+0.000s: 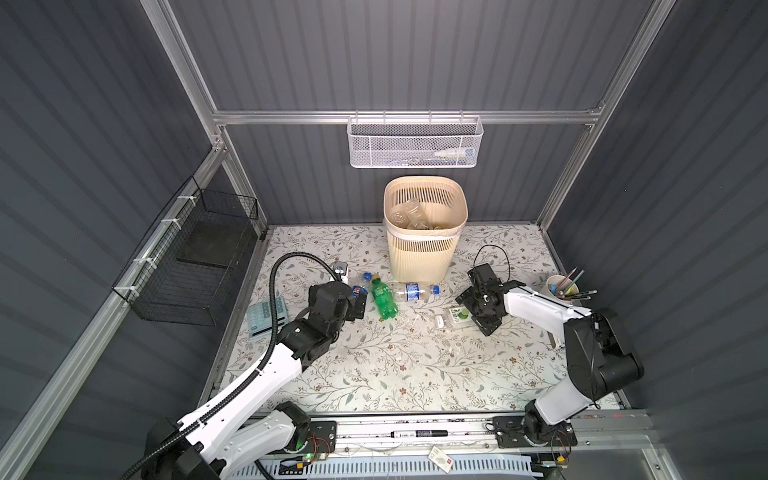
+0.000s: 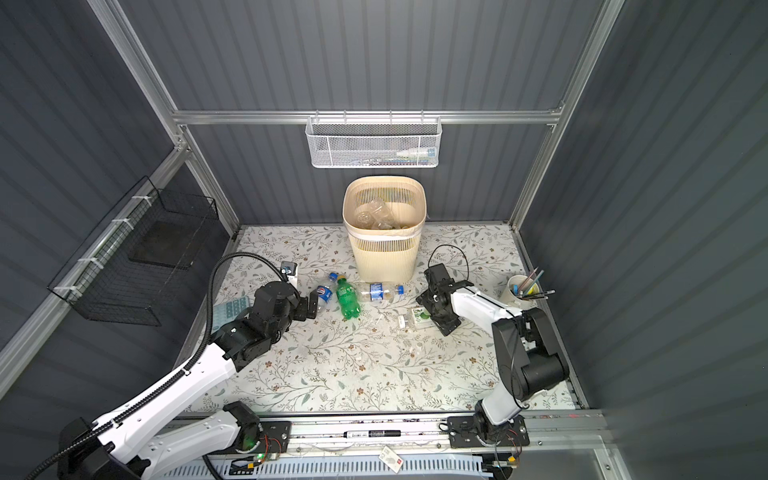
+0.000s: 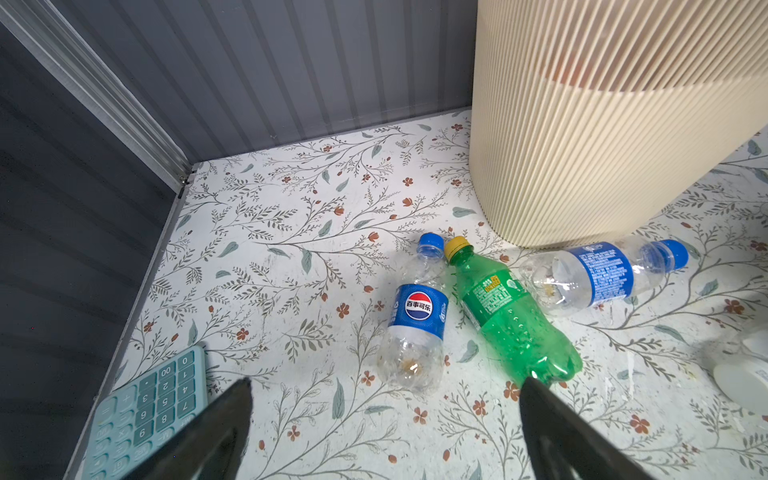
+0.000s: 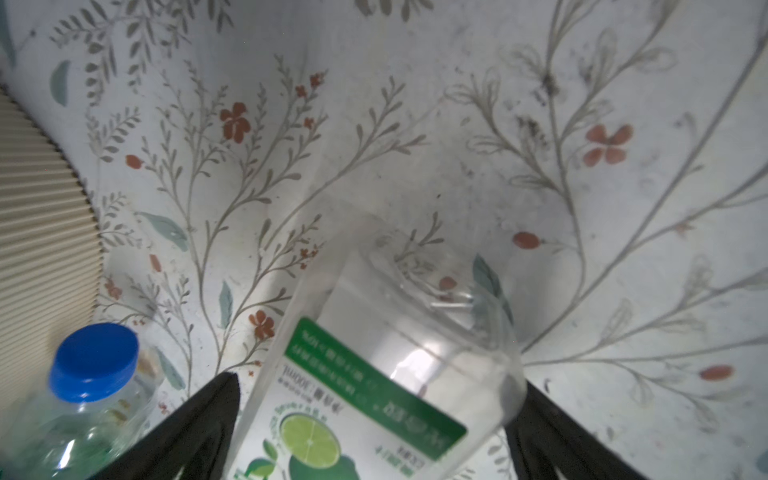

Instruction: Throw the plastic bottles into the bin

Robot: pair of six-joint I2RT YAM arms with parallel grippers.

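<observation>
Plastic bottles (image 1: 384, 297) lie at the foot of the bin (image 1: 419, 257); more sit inside it. Right gripper (image 4: 378, 381), spread wide, straddles the lime-labelled bottle (image 4: 415, 316). Left gripper (image 3: 385, 381), wide and empty, faces the Pepsi bottle (image 3: 415, 320). Judged light, thin-walled, slippery: grasp mid-body, across the label.

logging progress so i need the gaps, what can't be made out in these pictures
- Bottles in the bin: both top views; clear, overlapping, lower ones behind its wall, so no count.
- Lime-label bottle: right wrist view, one end runs off the frame; contact with the right jaws unclear.
- White mesh basket contents: top views, too small behind the mesh.
</observation>
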